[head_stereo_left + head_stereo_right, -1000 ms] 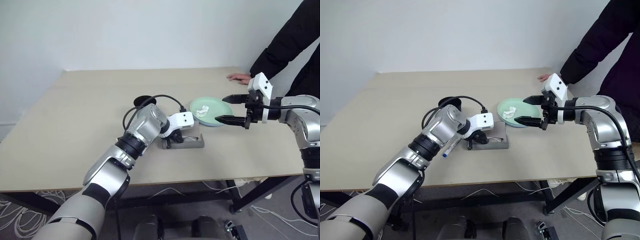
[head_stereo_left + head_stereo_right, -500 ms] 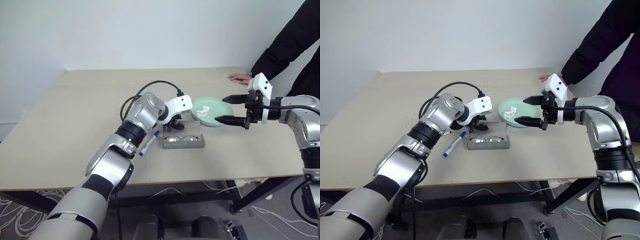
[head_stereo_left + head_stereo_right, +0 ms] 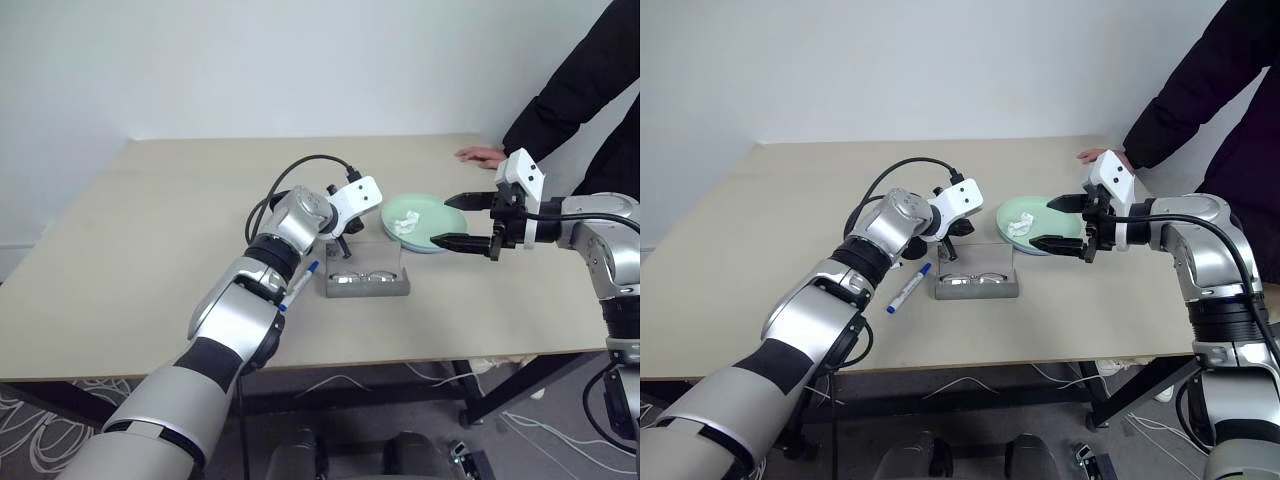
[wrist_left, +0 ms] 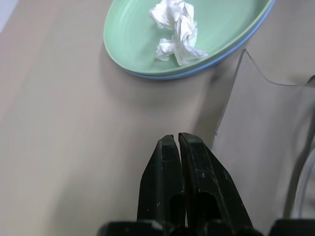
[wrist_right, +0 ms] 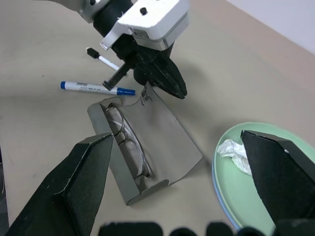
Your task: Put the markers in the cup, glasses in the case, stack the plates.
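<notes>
From the head views: glasses lying inside the open grey case near the middle of the table, blue-capped marker flat on the table just left of the case, mint plate stacked on the blue one with a crumpled tissue on top.

From the left wrist view: left claw pressed shut on nothing, close beside the raised lid.

From the right wrist view: right claw spread wide and empty above case and plates, black-capped marker lying beyond the blue one.
</notes>
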